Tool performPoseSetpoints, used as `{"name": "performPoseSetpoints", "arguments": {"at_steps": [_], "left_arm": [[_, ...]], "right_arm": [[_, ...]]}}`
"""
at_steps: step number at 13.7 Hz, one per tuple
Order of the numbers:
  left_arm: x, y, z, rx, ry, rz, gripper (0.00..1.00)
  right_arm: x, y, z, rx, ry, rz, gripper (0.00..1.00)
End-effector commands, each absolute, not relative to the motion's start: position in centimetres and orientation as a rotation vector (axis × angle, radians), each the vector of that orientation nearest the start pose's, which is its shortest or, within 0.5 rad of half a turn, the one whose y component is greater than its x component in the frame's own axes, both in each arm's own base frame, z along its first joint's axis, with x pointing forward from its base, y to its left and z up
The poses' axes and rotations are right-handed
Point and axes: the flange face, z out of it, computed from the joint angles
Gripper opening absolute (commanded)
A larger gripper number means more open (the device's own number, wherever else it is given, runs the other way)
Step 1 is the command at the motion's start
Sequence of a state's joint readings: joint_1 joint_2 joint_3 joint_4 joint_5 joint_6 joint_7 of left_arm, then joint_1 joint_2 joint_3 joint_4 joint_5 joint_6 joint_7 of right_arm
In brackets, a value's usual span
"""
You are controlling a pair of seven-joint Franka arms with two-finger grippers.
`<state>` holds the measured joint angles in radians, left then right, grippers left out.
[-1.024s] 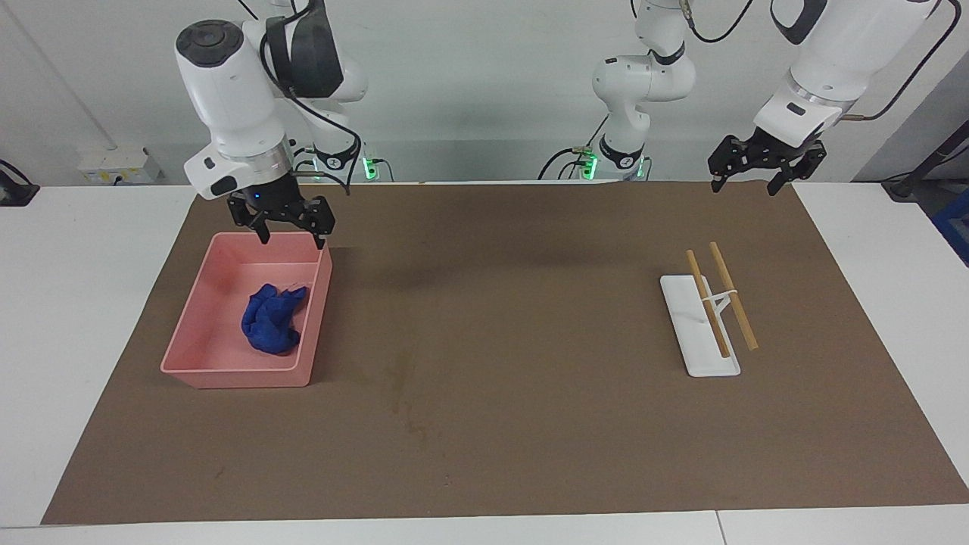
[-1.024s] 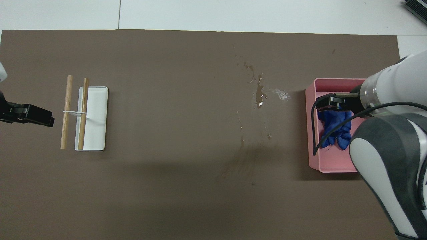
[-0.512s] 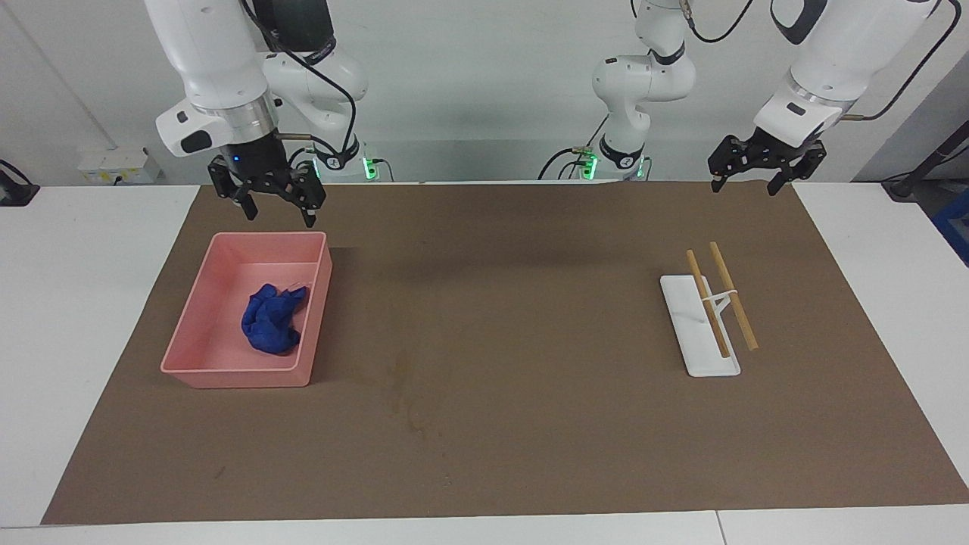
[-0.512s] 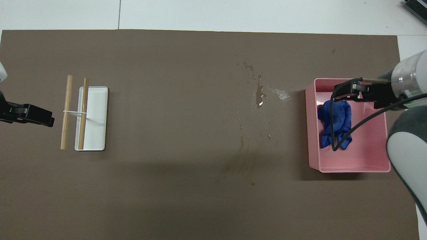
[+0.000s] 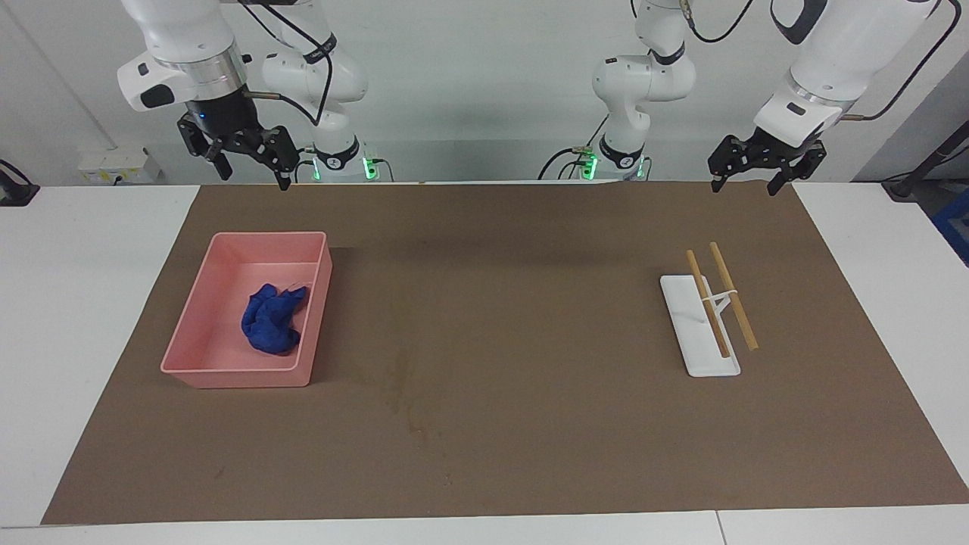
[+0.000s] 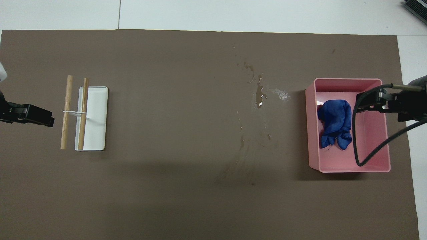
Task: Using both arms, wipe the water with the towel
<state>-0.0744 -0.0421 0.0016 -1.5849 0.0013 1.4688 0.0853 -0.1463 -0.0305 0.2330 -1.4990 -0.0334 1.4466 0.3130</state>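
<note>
The deep-blue towel (image 5: 271,319) lies bunched inside the pink tray (image 5: 227,375) at the right arm's end of the brown mat; it also shows in the overhead view (image 6: 334,124), in the tray (image 6: 347,80). The water (image 6: 260,95) is a streak of wet blotches and specks on the mat beside the tray, toward the middle; in the facing view it is a faint mark (image 5: 405,393). My right gripper (image 5: 251,168) hangs open and empty, high above the mat's edge by its base, and shows in the overhead view (image 6: 367,104). My left gripper (image 5: 744,183) waits open and empty, raised at its own end (image 6: 46,119).
A white oblong tray (image 5: 700,333) with two wooden sticks (image 5: 733,297) tied across it lies at the left arm's end of the mat, also in the overhead view (image 6: 96,120). White table surrounds the mat (image 5: 530,454).
My right gripper has risen from just above the pink tray and drawn back toward its base, empty. The towel stays in the tray. The left arm has not moved.
</note>
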Motion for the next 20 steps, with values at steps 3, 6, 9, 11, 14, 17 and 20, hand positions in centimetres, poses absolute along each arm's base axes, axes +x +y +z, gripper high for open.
{"name": "performPoseSetpoints", "arguments": {"at_steps": [3, 6, 9, 11, 14, 17, 20], "left_arm": [[52.9, -3.2, 63.4, -3.113, 0.269, 0.113, 1.0], [53.5, -3.0, 63.3, -3.123, 0.254, 0.068, 1.0], [53.2, -3.4, 63.3, -3.13, 0.26, 0.092, 1.0], [53.0, -3.4, 63.3, -3.129, 0.257, 0.101, 1.0], [52.8, -3.3, 63.2, -3.129, 0.252, 0.125, 1.0], [52.9, -3.0, 63.5, -3.13, 0.25, 0.101, 1.0], [53.0, -2.9, 63.9, -3.156, 0.235, 0.084, 1.0]], "right_arm": [[51.6, 2.8, 66.3, -3.157, 0.273, 0.117, 1.0], [51.5, 2.1, 65.7, -3.147, 0.221, 0.134, 1.0], [51.4, 2.7, 65.9, -3.137, 0.223, 0.121, 1.0], [51.4, 2.4, 65.8, -3.136, 0.223, 0.123, 1.0], [51.5, 2.4, 66.0, -3.138, 0.206, 0.111, 1.0], [51.4, 2.5, 65.7, -3.138, 0.211, 0.12, 1.0], [51.4, 2.6, 65.6, -3.138, 0.219, 0.123, 1.0]]}}
